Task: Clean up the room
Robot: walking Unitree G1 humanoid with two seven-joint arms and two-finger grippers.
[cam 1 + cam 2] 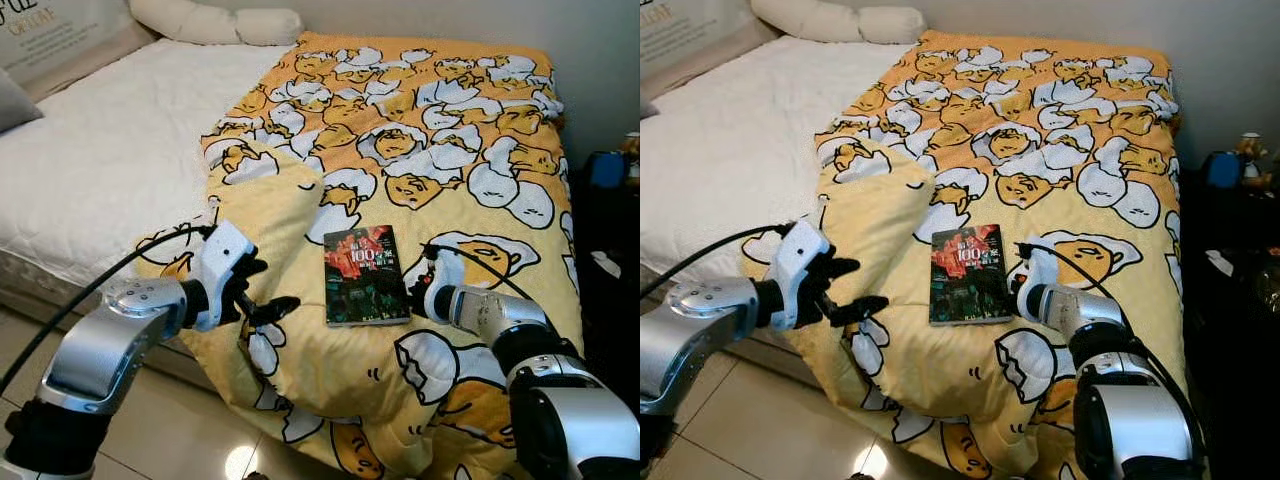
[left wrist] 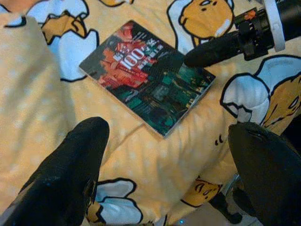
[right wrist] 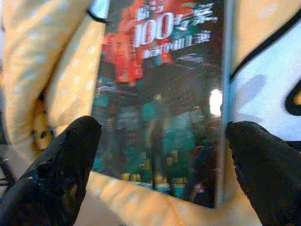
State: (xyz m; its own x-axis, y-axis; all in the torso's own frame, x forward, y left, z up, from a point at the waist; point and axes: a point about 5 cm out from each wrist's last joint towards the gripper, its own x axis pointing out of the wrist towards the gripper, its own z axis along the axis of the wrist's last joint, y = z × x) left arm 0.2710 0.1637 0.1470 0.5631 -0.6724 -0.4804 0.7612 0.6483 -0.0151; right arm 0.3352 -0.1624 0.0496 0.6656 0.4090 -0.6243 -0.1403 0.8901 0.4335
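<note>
A dark book (image 1: 366,276) with red art and "100" on its cover lies flat on the yellow cartoon-print blanket (image 1: 440,130), near the bed's foot. My right gripper (image 1: 412,288) hovers at the book's right edge. It stands open, and in the right wrist view its fingers (image 3: 61,165) straddle the book (image 3: 164,94). My left gripper (image 1: 264,290) hovers open over a folded-back part of the blanket, a short way left of the book. The left wrist view looks past its fingertips (image 2: 70,174) at the book (image 2: 146,75) and the right gripper's fingers (image 2: 211,49).
The bare white mattress (image 1: 110,150) takes up the bed's left half, with pillows (image 1: 215,22) at the head. A dark nightstand (image 1: 610,230) with small items stands right of the bed. Tiled floor (image 1: 160,430) lies below the bed's edge.
</note>
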